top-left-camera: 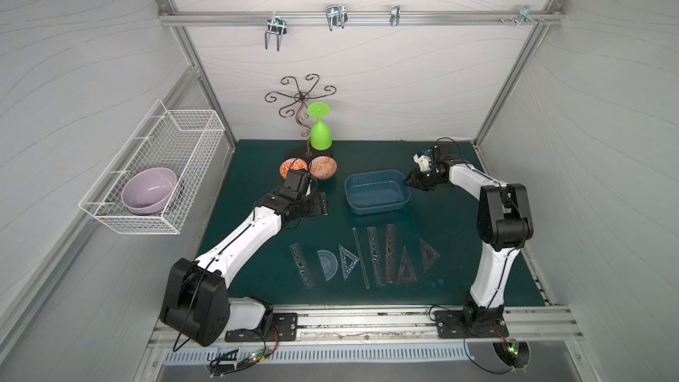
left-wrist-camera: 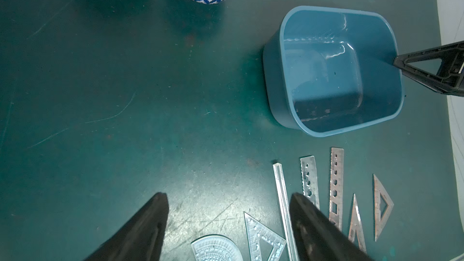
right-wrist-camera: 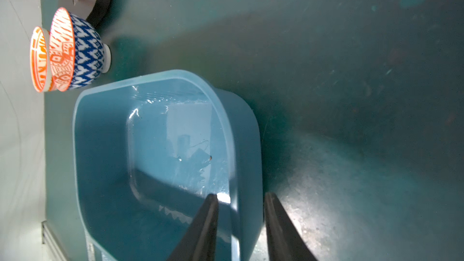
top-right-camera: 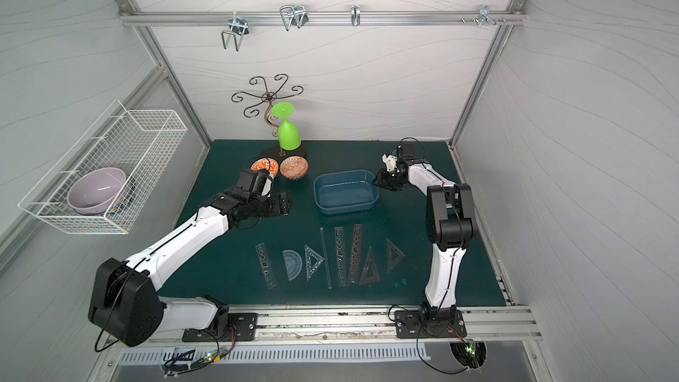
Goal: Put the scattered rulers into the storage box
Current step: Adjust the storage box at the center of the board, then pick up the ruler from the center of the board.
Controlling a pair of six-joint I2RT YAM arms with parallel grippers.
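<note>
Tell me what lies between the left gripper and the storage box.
Nothing but bare green mat lies between the left gripper and the storage box; both top views show that stretch.

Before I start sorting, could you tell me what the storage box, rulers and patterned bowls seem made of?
Storage box: likely plastic, glossy blue; curved highlights, moulded rounded corners.
Rulers: probably clear plastic; the mat shows through, with printed marks and cut-outs.
Patterned bowls: apparently glazed ceramic, given the painted pattern and foot ring.
</note>
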